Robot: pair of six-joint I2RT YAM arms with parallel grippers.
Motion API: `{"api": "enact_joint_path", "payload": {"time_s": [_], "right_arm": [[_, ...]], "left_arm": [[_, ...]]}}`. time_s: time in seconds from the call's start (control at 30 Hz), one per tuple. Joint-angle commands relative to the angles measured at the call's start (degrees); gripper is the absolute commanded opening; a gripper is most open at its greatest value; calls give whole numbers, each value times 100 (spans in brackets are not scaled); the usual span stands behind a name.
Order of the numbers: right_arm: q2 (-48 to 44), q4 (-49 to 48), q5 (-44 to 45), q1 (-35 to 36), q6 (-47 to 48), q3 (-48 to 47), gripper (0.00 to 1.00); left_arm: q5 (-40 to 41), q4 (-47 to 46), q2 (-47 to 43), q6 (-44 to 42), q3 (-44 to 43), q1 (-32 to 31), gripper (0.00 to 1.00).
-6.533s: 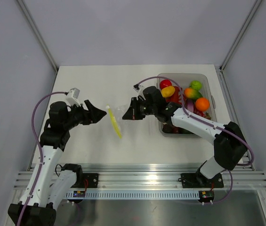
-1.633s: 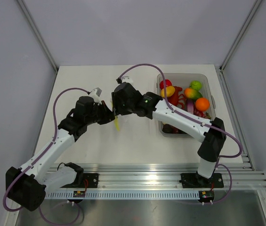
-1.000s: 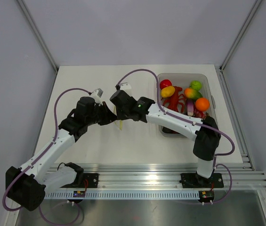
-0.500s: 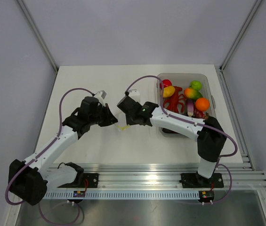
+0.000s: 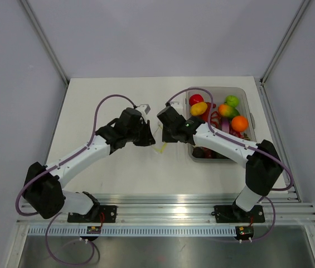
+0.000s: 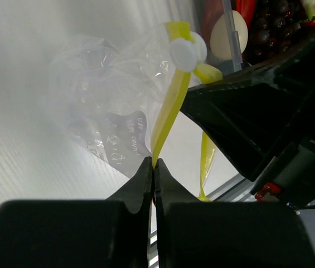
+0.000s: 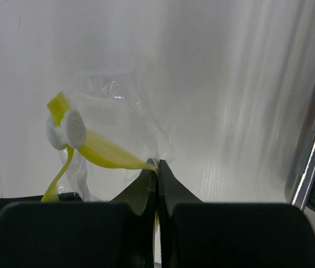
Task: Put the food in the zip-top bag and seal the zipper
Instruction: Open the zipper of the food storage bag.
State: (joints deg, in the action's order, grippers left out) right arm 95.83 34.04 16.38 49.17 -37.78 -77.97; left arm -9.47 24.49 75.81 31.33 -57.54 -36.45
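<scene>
We count two arms reaching in from the near edge and meeting over the middle of the pale surface. On the left, the left claw is clenched: in its own wrist view the two fingers of the left claw press flat together on one yellow strand of the zipper. Just to its right there is one zip-top bag, between the two claws. It is crinkled and clear, and shows some small print in the left wrist view. We cannot tell whether it rests on the surface or hangs just above it.

The zipper shows two yellow strands (they join at one round white slider). The second strand runs down beside the black body of the other arm.

Next comes the right claw, also clenched. In the right wrist view its tips nip the end of a yellow strand that leads up to the slider, with the bag behind it.

Furthest right stands one clear bin, holding the food. Among it we see one red ball, one yellow piece, one green piece and one orange
</scene>
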Motion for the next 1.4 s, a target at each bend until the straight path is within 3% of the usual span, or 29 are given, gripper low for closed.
{"api": "enact_joint_path", "payload": {"time_s": [0.0,0.17,0.27,0.33,0.67,0.93,0.97,1.07,1.37], "right_arm": [[-223,-214,-214,-205,51,133,0],[-240,-468,-792,-416,8,405,0],[-232,-548,-926,-417,-19,450,0],[-205,-574,-979,-417,-28,459,0],[-179,-627,-1076,-417,-107,459,0],[-144,-609,-1058,-425,-124,467,0],[-152,-609,-1067,-426,-116,467,0],[-161,-601,-1058,-417,-124,485,0],[-258,-609,-1076,-417,-151,494,0]], "left_arm": [[455,-76,214,4,-407,-152,0],[771,-41,338,-127,-618,-284,0],[859,29,408,-171,-688,-302,7],[921,82,496,-189,-724,-337,16],[1123,38,733,-163,-820,-504,27],[1264,-94,435,118,-548,-574,42],[1273,-111,365,127,-513,-574,48],[1194,-216,250,198,-399,-583,55],[983,-489,478,356,-328,-671,49]]}}
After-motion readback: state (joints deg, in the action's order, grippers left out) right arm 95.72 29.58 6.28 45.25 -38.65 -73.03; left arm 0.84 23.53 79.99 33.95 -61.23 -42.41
